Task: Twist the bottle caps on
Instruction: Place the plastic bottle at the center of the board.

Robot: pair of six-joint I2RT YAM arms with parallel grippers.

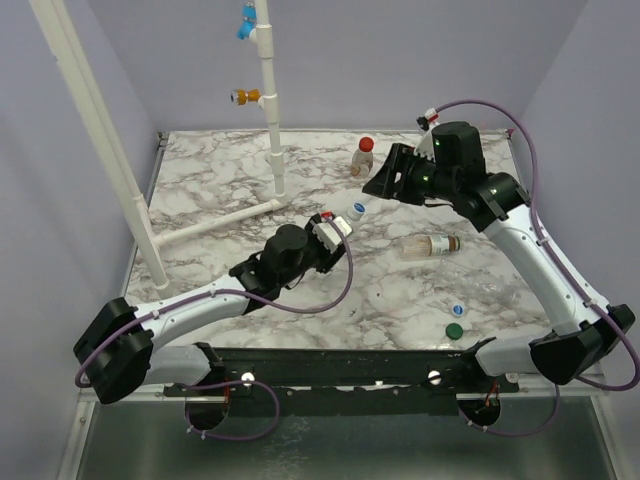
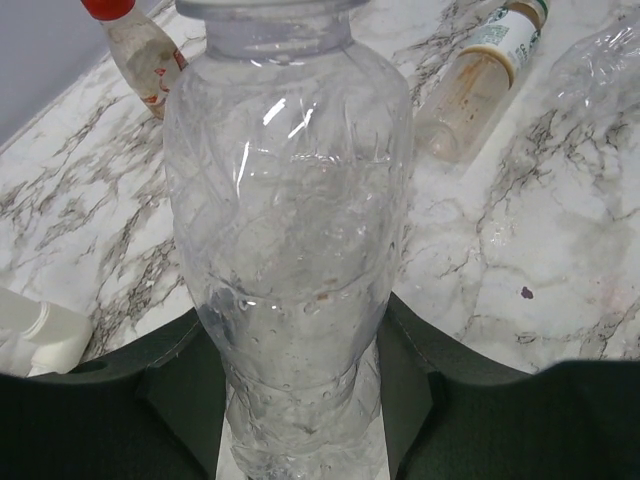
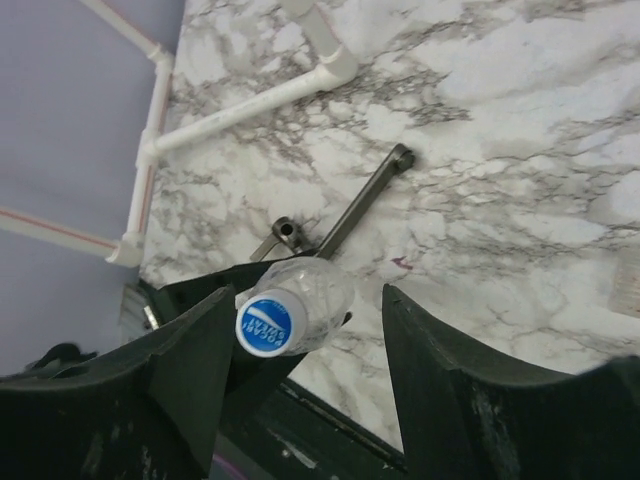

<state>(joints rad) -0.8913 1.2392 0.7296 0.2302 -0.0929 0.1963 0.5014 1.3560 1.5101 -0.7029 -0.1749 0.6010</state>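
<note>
- Clear bottle (image 2: 290, 250) is filling the left wrist view, and the left fingers (image 2: 170, 395) are clenching its lower body from both sides, holding it up off the marble desk (image 2: 560, 260).
- One white-and-blue cap (image 3: 271, 322) is sitting on that bottle's mouth, facing up toward the right wrist camera.
- Right fingers (image 3: 440, 380) are standing apart, released, and hovering over the cap so that it is showing between them. A plain gap is showing on one side. The cap is lying close to the other finger, and whether it is touching cannot be told.
- Beyond the left fingers, a red-capped bottle (image 1: 362, 160) with a reddish label is standing upright on the desk, just beside the right fingers.
- Off to one side of the held bottle, a tan-labelled bottle (image 1: 430, 245) is lying on its side on the desk.
- A green cap (image 1: 454, 330) and a second white-and-blue cap (image 1: 458, 310) are lying loose, near each other and well apart from both pairs of fingers, toward the right arm's base.
- A white pipe (image 1: 225, 218) is lying flat on the desk, near the left fingers on the side away from the right fingers.
</note>
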